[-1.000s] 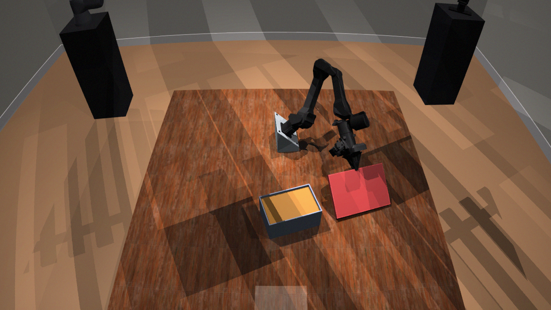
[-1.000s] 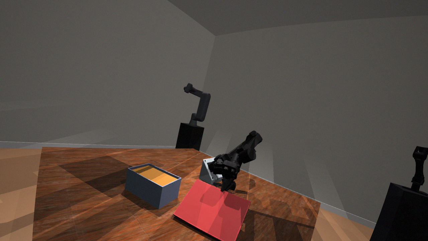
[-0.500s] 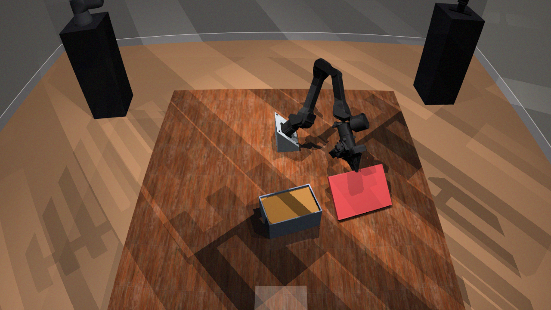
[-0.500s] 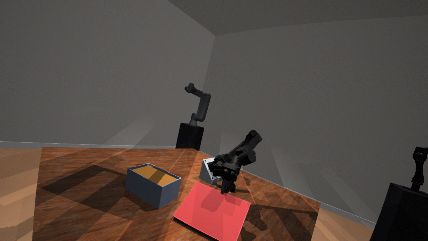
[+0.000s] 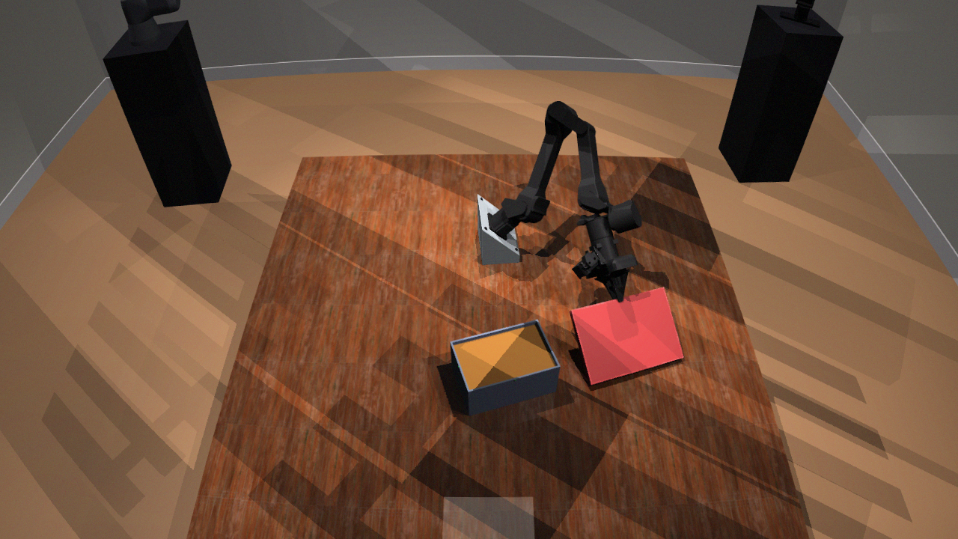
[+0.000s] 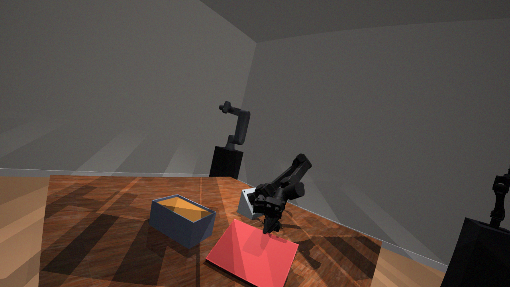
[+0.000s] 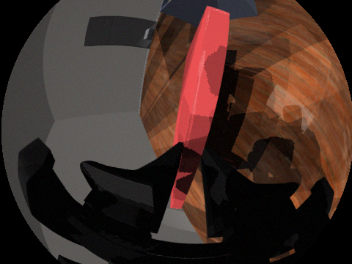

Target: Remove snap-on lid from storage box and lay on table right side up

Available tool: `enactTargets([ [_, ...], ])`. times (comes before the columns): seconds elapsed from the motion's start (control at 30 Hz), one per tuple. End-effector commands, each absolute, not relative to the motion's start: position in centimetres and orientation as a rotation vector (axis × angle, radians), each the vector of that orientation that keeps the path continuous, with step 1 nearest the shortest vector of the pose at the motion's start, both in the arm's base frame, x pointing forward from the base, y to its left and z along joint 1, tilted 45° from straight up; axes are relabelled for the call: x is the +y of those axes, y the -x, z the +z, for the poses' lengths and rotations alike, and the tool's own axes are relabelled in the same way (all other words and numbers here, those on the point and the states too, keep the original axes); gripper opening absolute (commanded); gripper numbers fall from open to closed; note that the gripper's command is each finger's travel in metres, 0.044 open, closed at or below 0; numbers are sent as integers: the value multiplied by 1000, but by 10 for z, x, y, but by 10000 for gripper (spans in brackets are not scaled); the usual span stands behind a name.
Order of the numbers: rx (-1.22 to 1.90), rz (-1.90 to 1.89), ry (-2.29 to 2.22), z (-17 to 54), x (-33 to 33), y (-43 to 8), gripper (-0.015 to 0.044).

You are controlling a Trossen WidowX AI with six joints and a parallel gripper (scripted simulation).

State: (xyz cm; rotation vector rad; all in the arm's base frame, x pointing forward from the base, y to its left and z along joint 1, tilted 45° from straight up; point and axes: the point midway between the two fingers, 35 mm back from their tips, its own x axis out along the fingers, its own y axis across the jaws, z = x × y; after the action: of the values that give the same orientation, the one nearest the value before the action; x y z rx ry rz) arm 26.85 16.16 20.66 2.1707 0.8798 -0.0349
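The red lid [image 5: 636, 348] [image 6: 256, 260] [image 7: 209, 73] is off the box, tilted, with its smooth face up and toward the top and exterior views. Its edge nearer the arm is higher than its far edge, which is low by the table. Whether that low edge touches the table I cannot tell. My gripper [image 5: 621, 299] [image 6: 265, 232] [image 7: 192, 148] is shut on the lid's raised edge, one finger on each side. The blue-grey storage box [image 5: 516, 391] [image 6: 171, 228] [image 7: 220, 8] stands upright and open, left of the lid in the top view, with an orange inside.
The wooden table [image 5: 334, 268] [image 6: 89, 192] bears everything. The arm's grey-white wedge-shaped base mount [image 5: 498, 251] [image 6: 244, 208] stands behind the box. Black pedestals [image 5: 167, 127] [image 5: 780, 100] with other arms stand beyond the table. A pale square [image 5: 488, 519] lies at the table's near edge in the top view.
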Motion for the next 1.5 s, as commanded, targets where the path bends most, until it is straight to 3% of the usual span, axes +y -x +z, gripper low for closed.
enactTargets([
  [0.0,910,-64,-2160,194,167,-267,0],
  [1.1,910,-64,-2161,176,186,-266,0],
  [1.47,910,-63,-2161,186,182,-268,275],
])
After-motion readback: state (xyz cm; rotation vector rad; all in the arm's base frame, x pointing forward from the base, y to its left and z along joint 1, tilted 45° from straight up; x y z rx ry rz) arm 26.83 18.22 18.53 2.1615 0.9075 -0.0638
